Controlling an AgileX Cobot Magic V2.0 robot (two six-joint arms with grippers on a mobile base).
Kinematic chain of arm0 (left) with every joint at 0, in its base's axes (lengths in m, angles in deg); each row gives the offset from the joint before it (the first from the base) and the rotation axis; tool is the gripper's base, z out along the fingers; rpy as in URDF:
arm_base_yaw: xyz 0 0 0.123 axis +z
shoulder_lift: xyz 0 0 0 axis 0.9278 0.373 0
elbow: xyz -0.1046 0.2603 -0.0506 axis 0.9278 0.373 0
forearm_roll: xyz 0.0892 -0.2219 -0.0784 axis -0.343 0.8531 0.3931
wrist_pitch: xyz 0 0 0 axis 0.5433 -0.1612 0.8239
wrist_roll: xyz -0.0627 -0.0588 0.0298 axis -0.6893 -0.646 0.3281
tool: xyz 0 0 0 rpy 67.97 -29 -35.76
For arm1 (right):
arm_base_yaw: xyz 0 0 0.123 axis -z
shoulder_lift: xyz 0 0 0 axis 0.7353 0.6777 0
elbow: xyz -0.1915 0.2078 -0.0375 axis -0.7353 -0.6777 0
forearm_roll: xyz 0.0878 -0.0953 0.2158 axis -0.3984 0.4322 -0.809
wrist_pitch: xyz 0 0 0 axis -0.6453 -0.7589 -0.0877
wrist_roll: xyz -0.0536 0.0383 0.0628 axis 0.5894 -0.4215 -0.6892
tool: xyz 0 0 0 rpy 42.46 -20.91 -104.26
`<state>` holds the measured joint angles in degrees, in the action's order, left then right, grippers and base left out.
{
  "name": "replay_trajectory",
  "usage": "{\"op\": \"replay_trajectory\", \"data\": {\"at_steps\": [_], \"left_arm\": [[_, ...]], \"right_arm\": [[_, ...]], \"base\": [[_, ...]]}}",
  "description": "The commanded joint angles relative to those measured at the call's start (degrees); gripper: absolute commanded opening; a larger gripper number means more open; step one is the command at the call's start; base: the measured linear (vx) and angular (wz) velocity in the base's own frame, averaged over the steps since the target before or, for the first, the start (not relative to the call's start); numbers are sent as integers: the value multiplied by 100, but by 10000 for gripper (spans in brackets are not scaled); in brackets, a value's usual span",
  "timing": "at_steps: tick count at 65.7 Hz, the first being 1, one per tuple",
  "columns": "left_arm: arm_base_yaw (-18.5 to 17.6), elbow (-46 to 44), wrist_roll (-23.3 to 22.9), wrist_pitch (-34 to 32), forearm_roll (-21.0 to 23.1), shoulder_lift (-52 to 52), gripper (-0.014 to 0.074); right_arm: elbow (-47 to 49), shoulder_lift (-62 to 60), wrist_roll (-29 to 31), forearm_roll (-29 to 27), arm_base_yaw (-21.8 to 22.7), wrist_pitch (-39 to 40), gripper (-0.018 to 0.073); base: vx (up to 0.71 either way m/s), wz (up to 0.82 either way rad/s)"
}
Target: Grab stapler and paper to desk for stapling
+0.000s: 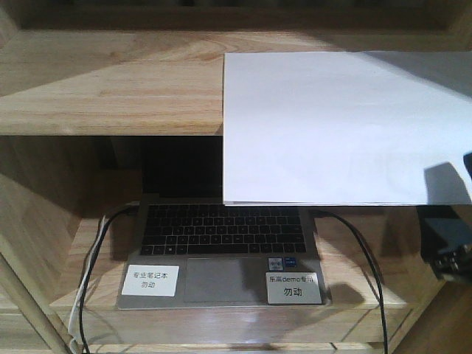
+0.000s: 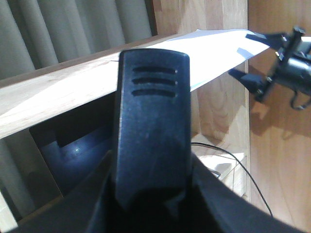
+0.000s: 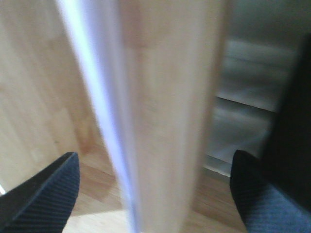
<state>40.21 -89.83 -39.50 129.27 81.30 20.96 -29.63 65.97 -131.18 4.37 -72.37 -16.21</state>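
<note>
A large white paper [image 1: 339, 125] lies on the upper shelf board [image 1: 110, 88], its near part hanging past the front edge. My right gripper [image 3: 153, 194] is open, one finger on each side of the board and the paper's edge [image 3: 104, 121], which look blurred. In the left wrist view the right gripper [image 2: 241, 54] straddles the paper [image 2: 214, 53] at its far corner. The black stapler [image 2: 153, 111] fills the left wrist view, standing up between the jaws of my left gripper [image 2: 150, 194], which is shut on it. The desk is out of view.
Below the board an open laptop [image 1: 221, 243] sits on the lower shelf, with two white printed labels [image 1: 150, 280] on it and black cables [image 1: 361, 243] at both sides. Wooden side panels close the shelf in. Grey curtains [image 2: 63, 34] hang behind.
</note>
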Motion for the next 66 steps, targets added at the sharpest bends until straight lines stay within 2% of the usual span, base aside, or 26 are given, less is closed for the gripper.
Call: {"op": "replay_trajectory", "data": {"at_steps": [1,27,36,47,62,66], "left_arm": [[-5,-133,2,-661,141,115,-6],[-5,-133,2,-661,141,115,-6],[-5,-133,2,-661,141,115,-6],[-5,-133,2,-661,141,115,-6],[-5,-133,2,-661,141,115,-6],[-5,-133,2,-661,141,115,-6]], "right_arm": [[350,114,113,124,-12,919,594],[896,326,170,193,-12,797,592],[896,326,155,204,-12,773,554],[896,326,111,233,-12,768,402],[896,326,-1,421,-12,747,50],[896,326,-1,461,-12,747,-16]], "base": [[0,0],[0,0],[0,0],[0,0],[0,0],[0,0]]}}
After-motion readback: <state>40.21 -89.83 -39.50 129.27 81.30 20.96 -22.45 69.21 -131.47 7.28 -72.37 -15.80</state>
